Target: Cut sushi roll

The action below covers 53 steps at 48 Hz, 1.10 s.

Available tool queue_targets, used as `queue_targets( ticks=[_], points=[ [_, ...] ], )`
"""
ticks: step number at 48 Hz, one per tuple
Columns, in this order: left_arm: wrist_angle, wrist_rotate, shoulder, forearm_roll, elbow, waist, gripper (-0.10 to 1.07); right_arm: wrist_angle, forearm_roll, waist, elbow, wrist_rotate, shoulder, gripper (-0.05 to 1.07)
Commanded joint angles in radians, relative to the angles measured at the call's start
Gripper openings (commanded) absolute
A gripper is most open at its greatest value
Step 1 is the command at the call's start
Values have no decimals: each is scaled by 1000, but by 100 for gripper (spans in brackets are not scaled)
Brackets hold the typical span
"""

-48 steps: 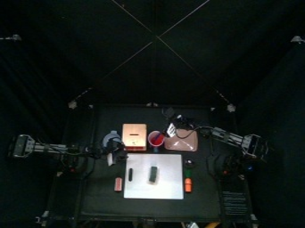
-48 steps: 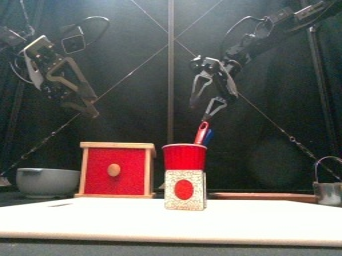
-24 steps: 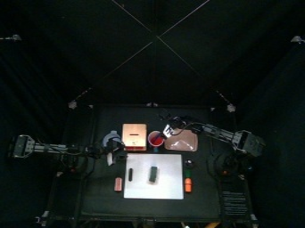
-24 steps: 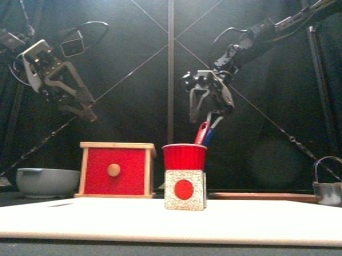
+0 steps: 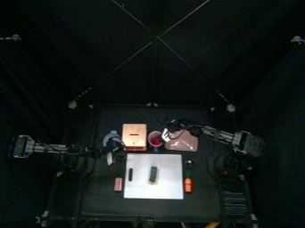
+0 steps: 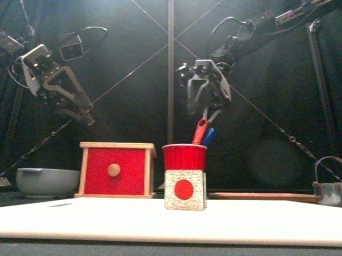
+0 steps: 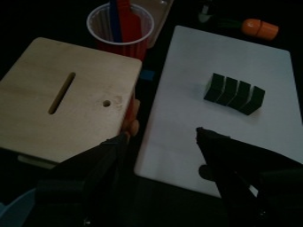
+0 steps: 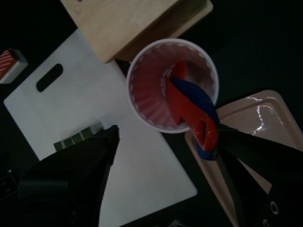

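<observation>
The sushi roll [image 7: 233, 91] is lying on the white cutting board [image 7: 178, 133], which is sitting near the front edge of the tabletop [image 5: 212, 120]; the roll is resting toward the board's middle, apart from every other thing. In the left wrist view it is showing as one dark log with grooves across it — about four segments sitting tight together, though whether these are cut through I cannot tell. I judge it to be hard and blocky, unlikely to squash or roll under pressure, though it is probably best steadied gently at one end while a blade is working on the other.

Counting what is showing: one roll, one board, one red paper cup [image 8: 173, 84] holding two or three utensils with red and blue handles [image 8: 196, 111], one wooden box with a red front [image 6: 116, 169], one grey bowl [image 6: 46, 181] and an orange toy carrot and a red-and-white block flanking the board.

The right tool [image 6: 203, 98] is hanging directly above the cup, released and spread wide — grasping nothing. The left tool [image 7: 160, 151] is hovering over the board's edge, also fully released and empty.
</observation>
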Motion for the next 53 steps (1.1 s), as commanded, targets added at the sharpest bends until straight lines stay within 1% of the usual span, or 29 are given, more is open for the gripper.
queue_targets(
  ticks=[1,10,24,37,41,46,53],
  points=[
    [-2,-2,0,0,-12,3,96,-2,11,3,-38,-2,-37,103],
    [-2,-2,0,0,-11,5,96,-2,11,9,-51,0,-25,103],
    [-2,-2,0,0,-6,6,96,-2,-2,3,-69,-3,43,103],
    [-2,-2,0,-6,-2,14,96,0,-48,3,-83,-2,74,101],
    [-2,-2,0,-6,-2,14,96,3,-51,2,-83,-2,80,97],
    [-2,-2,0,-8,-3,14,96,6,-51,3,-80,-2,83,88],
    [-2,-2,0,-6,-2,12,96,9,-51,3,-78,-3,83,68]
  ],
)
